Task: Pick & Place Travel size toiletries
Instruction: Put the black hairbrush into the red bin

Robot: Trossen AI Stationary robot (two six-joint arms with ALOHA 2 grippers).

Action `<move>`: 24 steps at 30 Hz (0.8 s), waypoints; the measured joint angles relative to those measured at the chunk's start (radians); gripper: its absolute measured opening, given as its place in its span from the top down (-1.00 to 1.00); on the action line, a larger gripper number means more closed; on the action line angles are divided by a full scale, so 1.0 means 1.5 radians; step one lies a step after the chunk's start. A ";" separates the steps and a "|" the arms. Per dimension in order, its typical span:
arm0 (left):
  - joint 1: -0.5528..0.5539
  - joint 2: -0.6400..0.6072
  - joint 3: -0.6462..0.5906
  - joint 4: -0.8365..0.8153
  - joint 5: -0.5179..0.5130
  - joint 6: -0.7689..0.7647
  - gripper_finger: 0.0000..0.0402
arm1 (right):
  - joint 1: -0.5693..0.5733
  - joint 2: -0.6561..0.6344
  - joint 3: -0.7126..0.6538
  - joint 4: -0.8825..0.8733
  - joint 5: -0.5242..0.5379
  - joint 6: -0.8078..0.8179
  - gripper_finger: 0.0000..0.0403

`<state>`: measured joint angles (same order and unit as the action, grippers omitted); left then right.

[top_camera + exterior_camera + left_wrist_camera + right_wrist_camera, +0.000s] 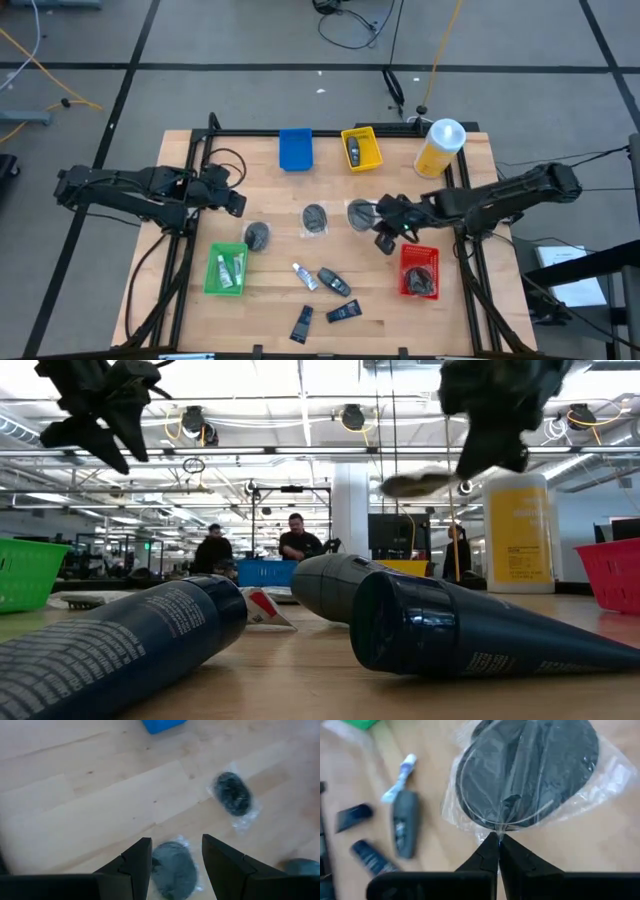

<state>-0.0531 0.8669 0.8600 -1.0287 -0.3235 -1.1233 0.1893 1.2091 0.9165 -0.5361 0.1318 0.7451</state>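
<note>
- High view: right gripper (384,226) over the table's right-centre, just beside the red tray (420,271), with a wrapped dark disc (360,213) at its fingertips. Left gripper (236,203) over the table's left side, near a second wrapped disc (257,235); a third disc (315,217) lying between the two. Green tray (226,270) holding small tubes; yellow tray (361,148) holding one dark item; blue tray (295,149) and yellow bottle (439,148) along the far edge. White tube (304,276), black oval piece (333,281) and dark flat tubes (342,313) loose on the near-centre boards.
- Low view: right gripper (490,455) raised clear of the table, a disc (418,483) hanging off its tip in mid-air. Left gripper (95,435) also raised, holding nothing visible. Dark tubes (470,630) lying in the foreground.
- Left wrist view: fingers (137,865) spread apart with nothing between them; a wrapped disc (174,869) on the wood in line with the gap, not touched; another disc (233,794) farther off.
- Right wrist view: fingertips (487,852) pinched together on the edge of the clear wrapper, the dark disc (530,770) hanging just beyond the tips. White tube (400,777), black oval piece (404,822) and dark flat tubes (370,857) on the table below.
</note>
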 joint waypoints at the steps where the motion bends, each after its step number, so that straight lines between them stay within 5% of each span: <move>1: -0.001 0.000 0.000 0.011 0.002 0.000 0.15 | 0.015 -0.008 0.000 -0.001 -0.001 0.015 1.00; 14: -0.027 0.078 0.000 0.201 0.010 0.011 0.15 | 0.229 -0.056 0.001 -0.095 -0.032 0.204 1.00; 24: -0.027 0.214 0.000 0.389 0.074 0.175 0.15 | 0.398 -0.074 0.001 -0.111 -0.039 0.327 1.00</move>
<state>-0.0943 1.1881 0.8600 -0.4456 -0.2127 -0.8600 0.7859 1.0979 0.9173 -0.7021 0.0731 1.2352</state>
